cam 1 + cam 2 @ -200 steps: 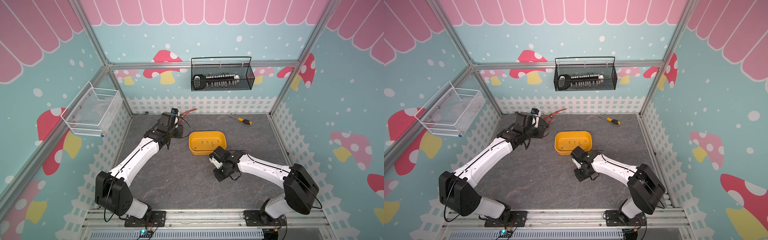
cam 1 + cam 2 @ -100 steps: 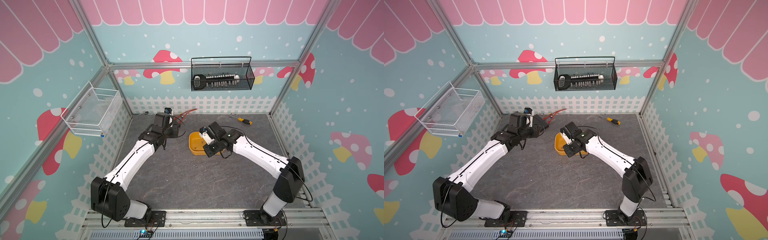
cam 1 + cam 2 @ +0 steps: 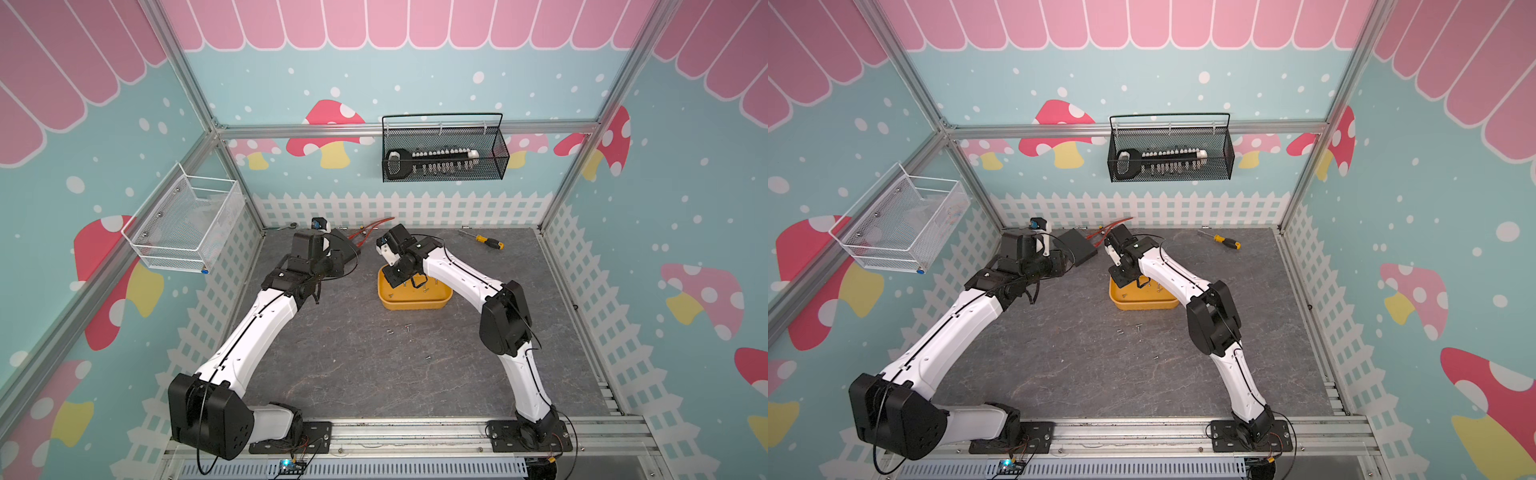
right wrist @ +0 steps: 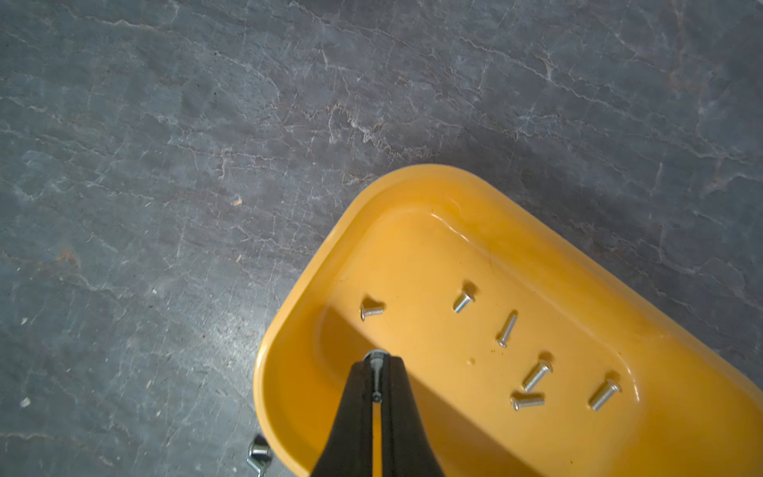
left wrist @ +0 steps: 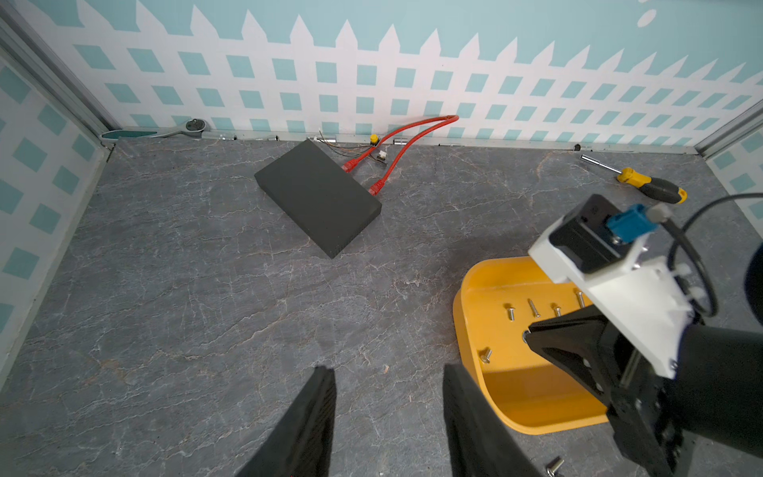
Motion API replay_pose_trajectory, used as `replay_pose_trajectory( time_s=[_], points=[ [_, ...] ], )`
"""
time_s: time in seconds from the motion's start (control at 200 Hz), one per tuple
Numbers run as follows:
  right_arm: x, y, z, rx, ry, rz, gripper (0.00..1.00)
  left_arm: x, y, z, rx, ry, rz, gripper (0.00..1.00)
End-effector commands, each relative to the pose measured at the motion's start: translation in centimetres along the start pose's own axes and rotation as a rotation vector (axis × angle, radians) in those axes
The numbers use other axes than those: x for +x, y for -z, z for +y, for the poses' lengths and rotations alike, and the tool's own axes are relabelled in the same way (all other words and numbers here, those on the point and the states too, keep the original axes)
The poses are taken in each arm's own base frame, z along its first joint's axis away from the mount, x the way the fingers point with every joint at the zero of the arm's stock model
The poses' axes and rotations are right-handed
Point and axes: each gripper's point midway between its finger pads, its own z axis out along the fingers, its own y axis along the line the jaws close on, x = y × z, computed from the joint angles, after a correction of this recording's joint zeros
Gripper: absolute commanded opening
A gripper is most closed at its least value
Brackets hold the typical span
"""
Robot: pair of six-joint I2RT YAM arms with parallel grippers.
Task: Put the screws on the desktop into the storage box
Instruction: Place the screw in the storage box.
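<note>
The yellow-orange storage box (image 3: pixel 415 305) (image 4: pixel 413 177) sits mid-desktop with several silver screws (image 4: pixel 462 301) lying inside. My right gripper (image 4: pixel 375 359) (image 3: pixel 392 283) hangs over the box's left end, shut on one small screw (image 4: pixel 375 365) pinched between its tips. Three loose screws (image 3: pixel 408 327) (image 3: pixel 1138 327) lie on the grey marbled desktop (image 3: pixel 353 374) in front of the box, and another (image 4: pixel 258 454) lies right beside its wall. My left gripper (image 5: pixel 388 369) stands open over bare desktop just left of the box (image 5: pixel 462 322), with nothing between its fingers.
A black slab (image 5: pixel 318 198) and red cables (image 5: pixel 396 148) lie near the back wall, with a ratchet wrench (image 5: pixel 181 128) in the back left corner. A yellow-and-black screwdriver (image 3: pixel 484 241) lies back right. A black mesh basket (image 3: pixel 442 153) and a white one (image 3: pixel 187 224) hang on the walls.
My right arm has swung from the desktop in front of the box up and back until its shut gripper is over the box. The left arm has drawn back slightly.
</note>
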Motion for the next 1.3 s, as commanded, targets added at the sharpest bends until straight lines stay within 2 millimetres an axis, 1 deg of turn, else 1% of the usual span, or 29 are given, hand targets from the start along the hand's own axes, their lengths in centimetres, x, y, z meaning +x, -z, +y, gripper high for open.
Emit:
replay_pose_trajectory(
  time_s=[0.0, 0.075, 0.32, 0.585, 0.821, 0.946, 1.086, 1.196, 1.296],
  points=[
    [0.6, -1.1, -0.8, 0.016, -0.005, 0.057, 0.00, 0.0, 0.2, 0.0, 0.015, 0.014, -0.013, 0.46],
    [0.9, -2.1, -1.0, 0.015, -0.013, 0.075, 0.00, 0.1, 0.1, 0.0, 0.015, 0.013, -0.012, 0.46],
    [1.9, -4.1, -1.1, 0.008, -0.027, 0.113, 0.00, 0.2, 0.0, 0.0, 0.017, 0.011, -0.008, 0.46],
    [2.0, -5.4, -0.8, -0.008, -0.029, 0.123, 0.00, 0.3, -0.1, 0.0, 0.016, 0.011, -0.004, 0.46],
    [2.1, -6.8, -1.4, -0.008, -0.041, 0.140, 0.01, 0.0, 0.0, 0.0, 0.012, 0.011, -0.011, 0.46],
    [2.6, -7.6, -1.5, -0.009, -0.044, 0.158, 0.04, -0.1, 0.0, 0.0, 0.012, 0.011, -0.011, 0.46],
    [2.6, -7.9, -1.6, -0.010, -0.047, 0.160, 0.08, -0.2, 0.0, 0.0, 0.010, 0.009, -0.009, 0.46],
    [2.4, -7.7, -1.7, -0.006, -0.046, 0.154, 0.12, -0.1, -0.1, 0.0, 0.013, 0.012, -0.004, 0.46],
    [2.1, -7.4, -1.8, -0.002, -0.045, 0.144, 0.18, -0.1, -0.1, -0.1, 0.016, 0.010, 0.000, 0.46]
  ],
)
